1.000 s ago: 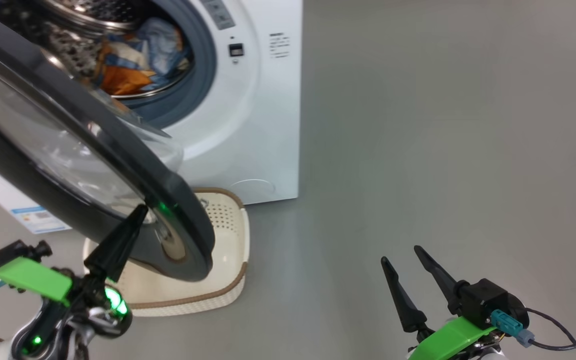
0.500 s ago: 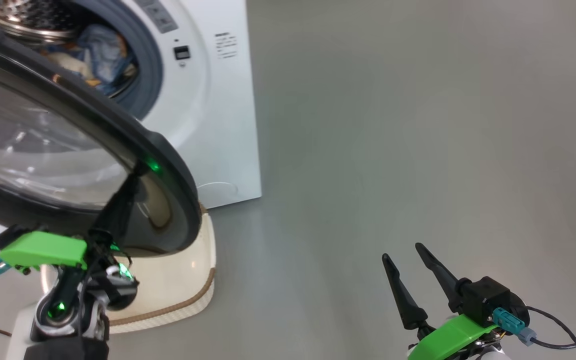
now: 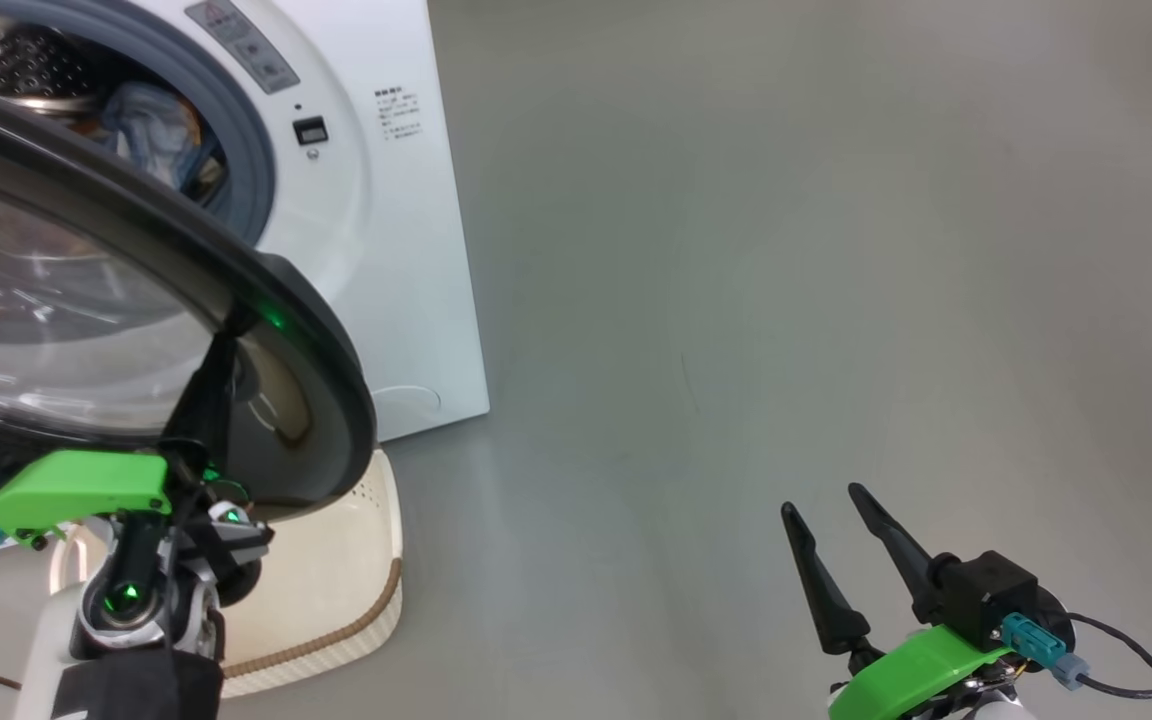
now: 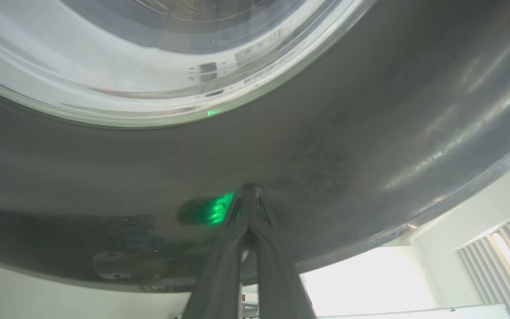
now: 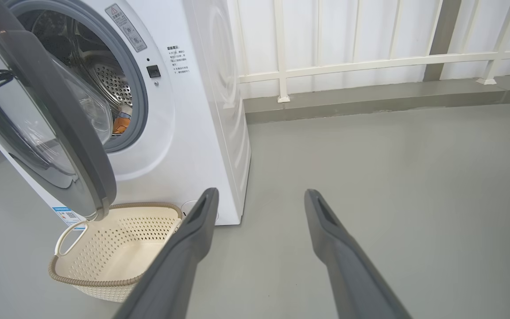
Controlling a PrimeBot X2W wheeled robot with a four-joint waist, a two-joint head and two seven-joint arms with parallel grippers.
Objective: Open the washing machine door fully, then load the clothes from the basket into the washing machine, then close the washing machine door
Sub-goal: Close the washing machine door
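Note:
The washing machine (image 3: pixel 406 250) stands at the upper left, and blue and orange clothes (image 3: pixel 151 125) lie in its steel drum. The washing machine door (image 3: pixel 306 330) hangs partly open across the opening, its glass bowl facing the drum. My left gripper (image 3: pixel 226 335) is shut, with its tips pressed against the door's glossy black rim (image 4: pixel 326 146); the fingertips (image 4: pixel 248 190) touch it and hold nothing. The cream basket (image 3: pixel 346 580) sits on the floor beneath the door and looks empty (image 5: pixel 113 248). My right gripper (image 3: pixel 826 510) hovers open over the floor, away from the machine.
Grey floor (image 3: pixel 786 250) stretches to the right of the machine. A white railing (image 5: pixel 370 62) and a low kerb run along the back wall. A blue label sticker (image 5: pixel 65 215) sits low on the machine's front.
The door has swung nearer to the machine, covering more of the drum, with my left gripper's tips staying on its rim. The head camera has shifted too. The right gripper has moved a little.

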